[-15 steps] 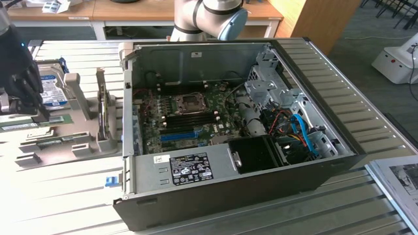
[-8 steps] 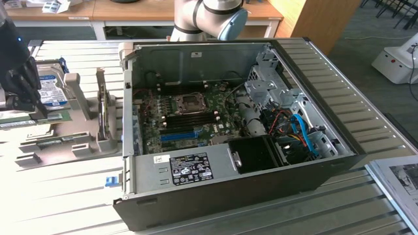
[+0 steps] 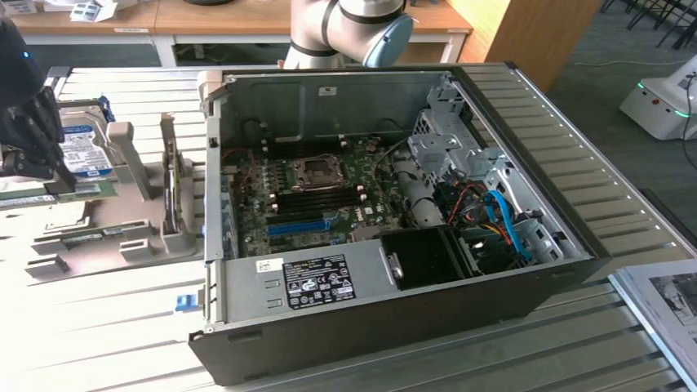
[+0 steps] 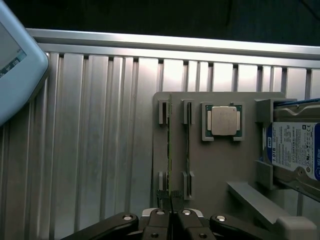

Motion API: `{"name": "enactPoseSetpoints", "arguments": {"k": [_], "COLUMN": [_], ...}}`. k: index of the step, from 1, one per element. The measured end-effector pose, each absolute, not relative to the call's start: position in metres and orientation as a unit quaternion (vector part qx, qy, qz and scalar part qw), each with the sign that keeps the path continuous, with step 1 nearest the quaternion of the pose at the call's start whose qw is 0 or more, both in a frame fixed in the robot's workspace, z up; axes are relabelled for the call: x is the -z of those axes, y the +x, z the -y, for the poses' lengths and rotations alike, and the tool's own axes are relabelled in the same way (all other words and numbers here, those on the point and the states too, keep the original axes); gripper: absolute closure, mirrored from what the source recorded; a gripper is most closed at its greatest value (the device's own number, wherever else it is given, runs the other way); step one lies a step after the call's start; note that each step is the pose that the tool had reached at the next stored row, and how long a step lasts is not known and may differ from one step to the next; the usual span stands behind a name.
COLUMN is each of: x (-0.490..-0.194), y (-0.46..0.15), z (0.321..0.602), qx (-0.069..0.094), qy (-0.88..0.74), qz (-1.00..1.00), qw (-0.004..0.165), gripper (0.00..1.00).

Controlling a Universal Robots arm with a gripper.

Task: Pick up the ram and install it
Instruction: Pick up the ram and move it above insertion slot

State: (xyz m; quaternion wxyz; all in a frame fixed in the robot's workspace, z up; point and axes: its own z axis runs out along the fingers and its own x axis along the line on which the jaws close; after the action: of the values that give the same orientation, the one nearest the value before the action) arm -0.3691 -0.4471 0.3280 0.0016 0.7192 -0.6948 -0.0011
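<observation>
the ram (image 4: 169, 145) is held in the gripper above the empty outer pair of slots in the grey holder tray (image 4: 220, 170), thin green board seen edge-on. The gripper (image 4: 171, 212) is around its middle, jaws pinched together on the board's top edge. The stick is already clear of the slots. Neighbouring slot pair looks to have a second thin stick (image 4: 187, 150) in it, apart from the first. Just beside that on the same tray: a CPU (image 4: 223, 121) flat in its own square pocket, then a hard drive (image 4: 295, 150) with blue-white label lying flat in its brackets. Tray lies on the slatted aluminium surface (image 4: 100, 150), near its edge at the exterior view's left. Open PC case (image 3: 566, 163) takes the middle of the surface, well apart from the ram, lying on its side. Motherboard (image 3: 326, 192) is exposed inside, with a blue slot (image 3: 296, 228) toward its near side. Power supply (image 3: 316, 282) sits along the case's near wall.
</observation>
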Motion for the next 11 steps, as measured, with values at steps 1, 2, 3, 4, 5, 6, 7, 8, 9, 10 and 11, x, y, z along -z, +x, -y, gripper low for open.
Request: {"name": "enactPoseSetpoints", "arguments": {"k": [1, 2, 3, 4, 5, 6, 7, 8, 9, 10, 11], "x": [-0.329, -0.33, -0.332, -0.333, -0.334, -0.335, -0.336, -0.337, -0.339, -0.34, -0.341], "y": [-0.369, -0.369, -0.369, -0.369, -0.369, -0.369, -0.369, -0.369, -0.369, -0.369, -0.369], "z": [0.447, 0.447, 0.447, 0.447, 0.447, 0.447, 0.447, 0.447, 0.447, 0.447, 0.447], "qx": [0.001, 0.001, 0.001, 0.001, 0.001, 0.001, 0.001, 0.001, 0.001, 0.001, 0.001], "qy": [0.719, 0.719, 0.719, 0.719, 0.719, 0.719, 0.719, 0.719, 0.719, 0.719, 0.719], "qz": [0.695, 0.695, 0.695, 0.695, 0.695, 0.695, 0.695, 0.695, 0.695, 0.695, 0.695], "qw": [0.002, 0.002, 0.002, 0.002, 0.002, 0.002, 0.002, 0.002, 0.002, 0.002, 0.002], "gripper": [0.89, 0.89, 0.89, 0.89, 0.89, 0.89, 0.89, 0.89, 0.89, 0.89, 0.89]}}
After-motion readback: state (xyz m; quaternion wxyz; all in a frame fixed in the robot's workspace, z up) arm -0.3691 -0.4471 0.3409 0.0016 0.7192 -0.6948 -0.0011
